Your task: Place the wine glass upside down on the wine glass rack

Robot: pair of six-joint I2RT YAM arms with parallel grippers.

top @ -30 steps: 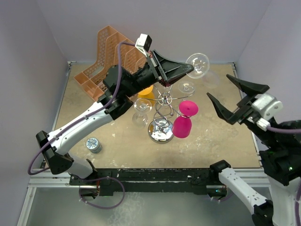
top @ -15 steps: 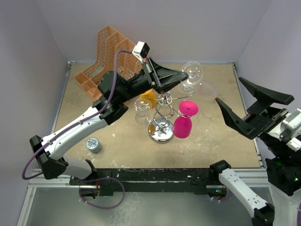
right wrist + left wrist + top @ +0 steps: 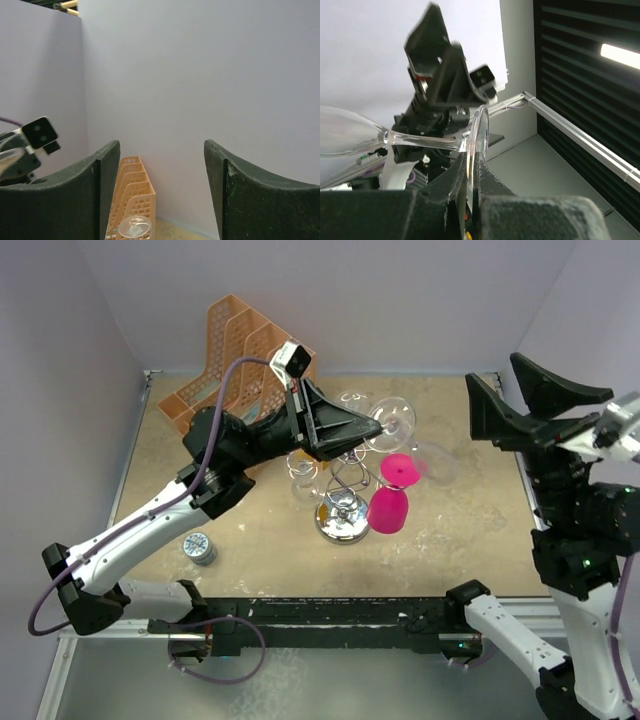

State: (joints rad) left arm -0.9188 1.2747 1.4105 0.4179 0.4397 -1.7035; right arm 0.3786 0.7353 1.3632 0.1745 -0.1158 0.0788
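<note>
- since a second ago, our left arm had drawn the wine glass back from the far right corner toward the middle, while the right arm had swung up to the right edge.
- the left gripper was clenched on the glass's round foot. in the left wrist view the foot stood edge-on between the fingers, with the stem running level to the left.
- we saw the wine glass held in the air upside down, over the far side of the wine glass rack, just above the foot of a pink glass hanging upside down there.
- the right gripper was released, its jaws wide apart with nothing between them, and it faced the back wall.
- a clear glass sat just left of the rack's stem; we could not tell whether it hung or stood.
- an orange mesh organiser stood at the far left of the counter, and a small round tin lay near the front left.
</note>
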